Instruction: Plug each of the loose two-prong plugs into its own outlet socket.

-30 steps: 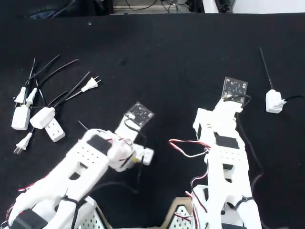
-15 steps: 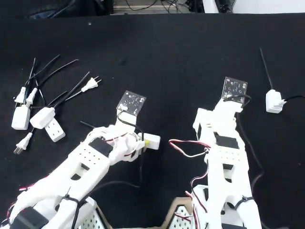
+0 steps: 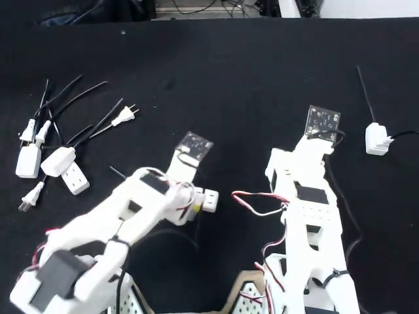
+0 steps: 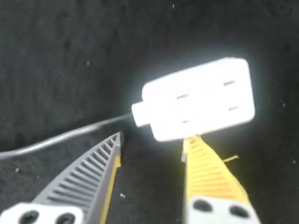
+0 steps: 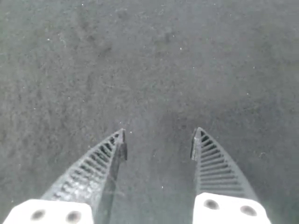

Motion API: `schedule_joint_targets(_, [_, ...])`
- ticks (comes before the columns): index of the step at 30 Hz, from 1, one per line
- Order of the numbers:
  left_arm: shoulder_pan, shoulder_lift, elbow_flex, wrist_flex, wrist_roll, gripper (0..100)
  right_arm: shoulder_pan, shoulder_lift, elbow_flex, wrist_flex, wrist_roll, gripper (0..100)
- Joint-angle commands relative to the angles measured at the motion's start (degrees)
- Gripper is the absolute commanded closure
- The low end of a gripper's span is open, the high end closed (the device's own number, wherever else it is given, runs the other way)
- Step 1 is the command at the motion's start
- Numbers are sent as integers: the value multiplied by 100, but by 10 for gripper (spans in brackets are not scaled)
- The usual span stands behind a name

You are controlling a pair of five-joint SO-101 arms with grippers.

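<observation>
Both agape, nose-down: L claw over white outlet block, R claw over black mat.

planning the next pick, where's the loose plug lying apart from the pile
High view: the plug lies left of centre, just up and right of the white sockets, prongs pointing away from them.

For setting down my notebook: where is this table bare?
Bare: the far middle of the black tablecloth, between the white two-prong plug on a black cord and the white block plug at right. Crowded: the left cluster of white outlet blocks and corded plugs, and the near edge with two white arms.
</observation>
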Motion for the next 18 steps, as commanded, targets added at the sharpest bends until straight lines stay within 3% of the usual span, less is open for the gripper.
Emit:
schedule_joint_targets(1, [40, 466, -919, 26, 53, 788, 79, -145, -312, 18, -44, 783])
schedule_joint_targets(10, [189, 1002, -1710, 26, 1442, 786, 70, -136, -312, 9, -44, 783])
schedule_joint_targets(16, [136, 756, -1727, 290, 1407, 786, 70, -136, -303, -9, -44, 783])
schedule_joint_targets(18, [127, 501, -1877, 695, 1002, 787, 70, -136, -303, -9, -44, 783])
